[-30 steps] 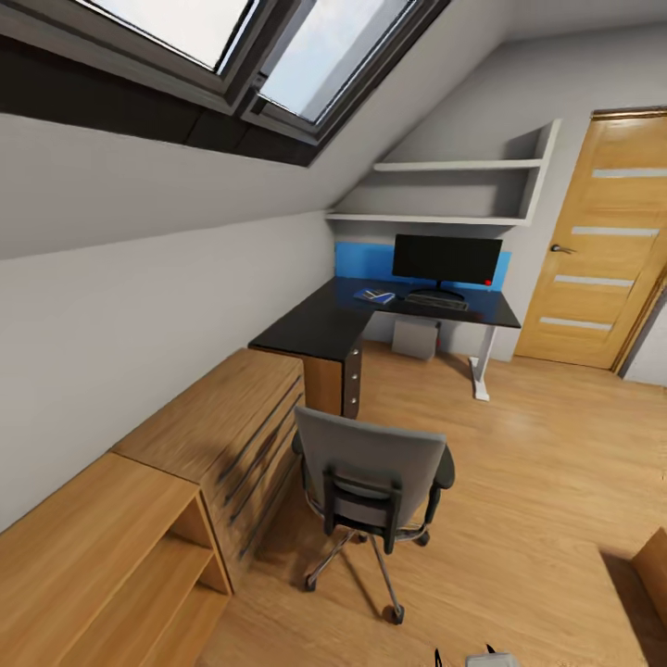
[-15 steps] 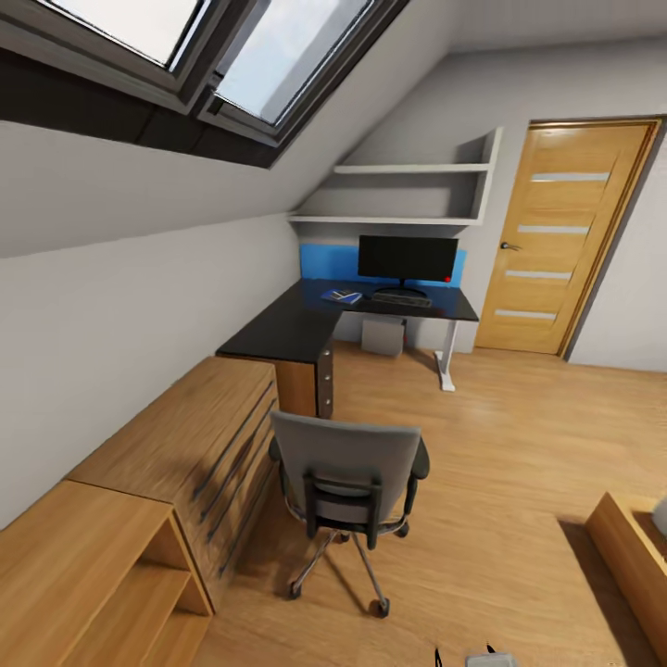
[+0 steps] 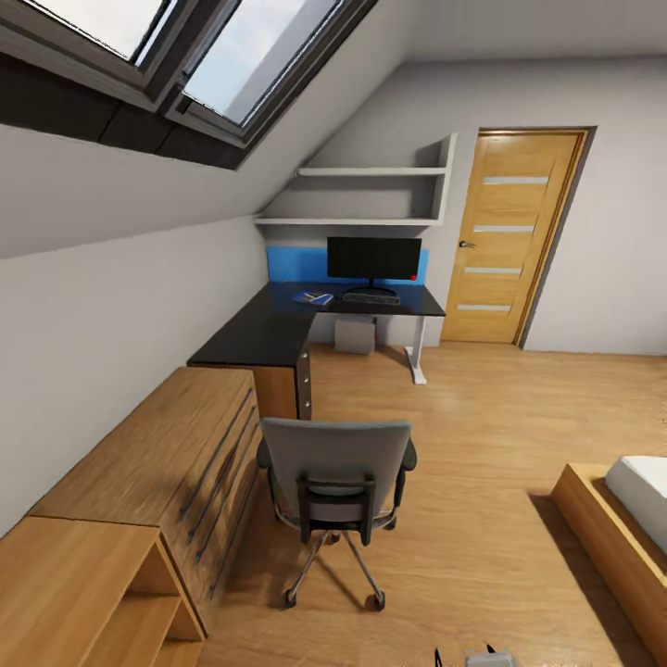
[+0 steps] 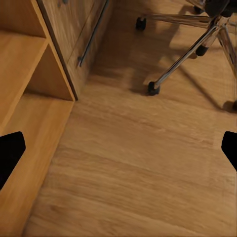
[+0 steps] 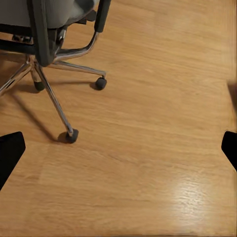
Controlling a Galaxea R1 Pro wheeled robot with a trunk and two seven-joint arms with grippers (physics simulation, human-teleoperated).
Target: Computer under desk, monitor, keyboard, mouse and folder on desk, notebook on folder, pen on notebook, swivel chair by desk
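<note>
Two grippers hang low over the wooden floor (image 4: 143, 163), each with fingers spread wide and nothing held: the left gripper (image 4: 118, 148) beside the low cabinet (image 3: 176, 445), the right gripper (image 5: 118, 148) near a chair castor. The swivel chair (image 3: 335, 472) stands just ahead of both, slightly toward the left arm, its back to the robot, so its seat and any folder are hidden. Far beyond it, the desk (image 3: 278, 324) carries the monitor (image 3: 373, 258), keyboard (image 3: 371, 297) and a blue item, the computer (image 3: 355, 334) beneath.
</note>
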